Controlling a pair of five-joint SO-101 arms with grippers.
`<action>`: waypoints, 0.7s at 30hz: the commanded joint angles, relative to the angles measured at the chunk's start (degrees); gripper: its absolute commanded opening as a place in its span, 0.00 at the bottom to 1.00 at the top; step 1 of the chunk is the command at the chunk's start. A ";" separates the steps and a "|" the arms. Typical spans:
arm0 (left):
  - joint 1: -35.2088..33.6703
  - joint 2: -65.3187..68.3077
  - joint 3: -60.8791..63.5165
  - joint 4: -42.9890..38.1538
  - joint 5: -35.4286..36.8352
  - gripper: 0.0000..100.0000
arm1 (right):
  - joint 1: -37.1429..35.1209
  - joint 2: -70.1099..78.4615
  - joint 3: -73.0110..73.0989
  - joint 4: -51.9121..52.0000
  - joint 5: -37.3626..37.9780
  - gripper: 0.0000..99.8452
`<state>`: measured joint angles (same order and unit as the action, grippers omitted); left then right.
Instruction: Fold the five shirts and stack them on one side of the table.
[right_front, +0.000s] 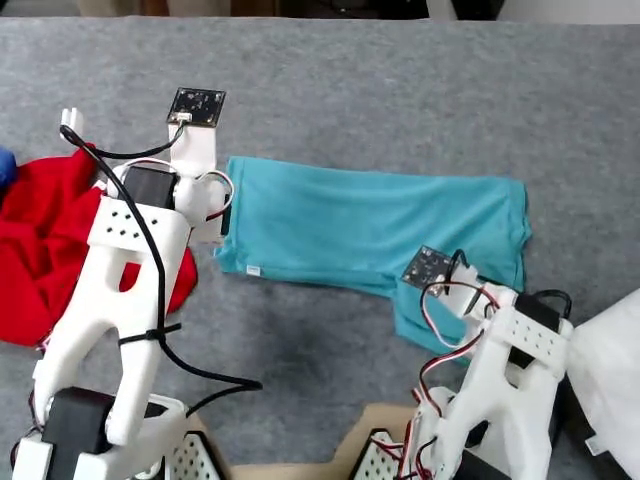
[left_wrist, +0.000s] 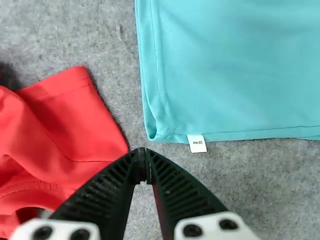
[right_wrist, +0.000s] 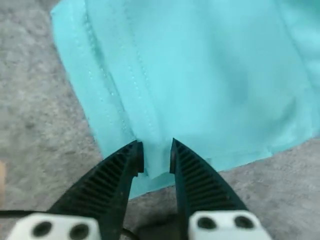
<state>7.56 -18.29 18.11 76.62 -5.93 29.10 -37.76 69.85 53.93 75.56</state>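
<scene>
Teal, smooth-knit shirt (right_front: 370, 225) lies flat on the grey felt-covered bench (right_front: 400, 90), folded into a long band whose long axis runs from the left arm's side across to the right arm's side. A crumpled red shirt (right_front: 40, 240) sits close by to its left, and a white cloth (right_front: 610, 350) lies at the right edge.

The right hand (right_wrist: 156, 150) is at the shirt's near right end, where a flap hangs toward the arms. Its jaws are part open with a ridge of teal cloth lying between them, so it is not yet gripping the hem.

The left hand (left_wrist: 145, 155) is closed and holds nothing. Its tips rest just short of the near left corner, which lies straight ahead of it, beside the small white label (left_wrist: 198, 143).

The left arm is therefore nearer the other end, and would need to open and advance onto that corner.

The high view gives the band's full length but hides both hands under their wrists. The wrist views supply the jaws and the stitching.
</scene>
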 joint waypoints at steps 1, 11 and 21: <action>-0.44 -1.27 0.00 -0.70 -0.35 0.02 | 1.54 -0.04 0.22 -2.73 0.44 0.11; -1.05 -1.27 0.00 -0.70 -0.44 0.02 | 4.09 9.01 -0.57 -7.30 1.49 0.04; -1.05 -1.27 0.09 -0.70 -0.44 0.02 | 8.40 9.01 -5.58 -7.12 1.67 0.01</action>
<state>6.95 -18.29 18.11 76.62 -5.93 34.90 -28.88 68.26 47.34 76.62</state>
